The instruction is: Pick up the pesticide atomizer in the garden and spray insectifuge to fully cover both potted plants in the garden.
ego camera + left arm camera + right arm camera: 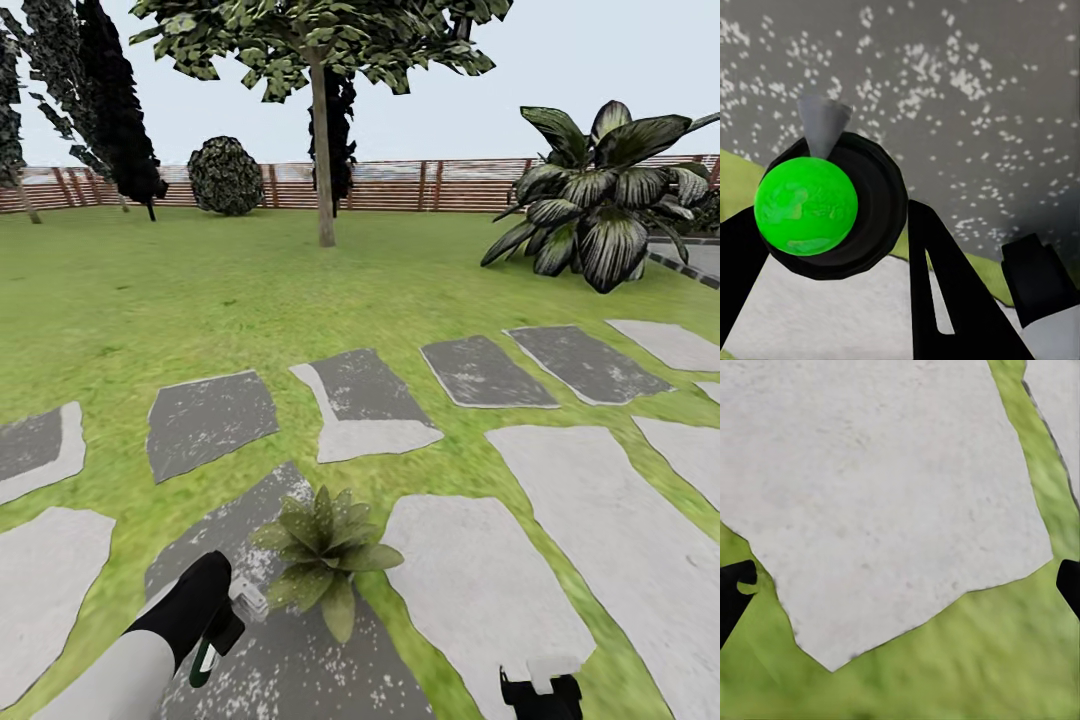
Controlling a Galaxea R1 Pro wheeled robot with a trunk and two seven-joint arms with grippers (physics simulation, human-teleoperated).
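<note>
Head view: left gripper (222,632) low over a dark speckled stepping stone (300,660), closed around the pesticide atomizer (236,615), whitish nozzle head poking out toward a potted plant (325,560). Plant just beyond the fingertips, close to the nozzle, rooted at the stone's edge where grass begins. Lawn (200,290) stretching beyond, more grey stones scattered across it, then a brown slatted fence (400,185), a thin tree trunk (322,140) and a big striped leafy bush (600,200) off to the right.

Left wrist view: atomizer (832,206) clamped between the two dark fingers (945,300) (bright green round body inside a dark ring, grey conical nozzle tip pointing away from the camera). Past the fingertips, the speckled dark stone (967,97); a strip of grass and a paler stone nearer the finger bases.

Right wrist view: right gripper (904,585) spread wide, one dark fingertip (735,589) at each side of the frame, nothing between. Beneath the gap, a pale stepping stone (877,495) with grass (967,660) wrapping its corner.

Head view again: right gripper (540,692) at the bottom edge, hanging above a pale stone.
</note>
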